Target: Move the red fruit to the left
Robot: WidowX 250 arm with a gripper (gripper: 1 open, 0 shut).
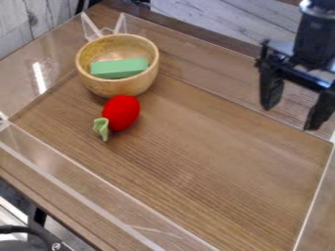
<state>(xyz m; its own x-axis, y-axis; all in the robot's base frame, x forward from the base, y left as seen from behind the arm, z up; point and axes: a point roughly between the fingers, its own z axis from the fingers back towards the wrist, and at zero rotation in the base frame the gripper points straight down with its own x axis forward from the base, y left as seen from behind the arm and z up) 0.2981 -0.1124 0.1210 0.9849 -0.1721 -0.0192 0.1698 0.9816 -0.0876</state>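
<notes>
The red fruit (120, 112) is a small rounded plush with a light green leafy end (101, 127). It lies on the wooden table just in front of the bowl. My gripper (293, 105) hangs at the right side of the tray, far to the right of the fruit. Its two dark fingers (271, 90) point down, spread apart, with nothing between them.
A wooden bowl (93, 79) holding a green block (119, 68) stands at the back left. Clear plastic walls (78, 191) ring the wooden surface (210, 157).
</notes>
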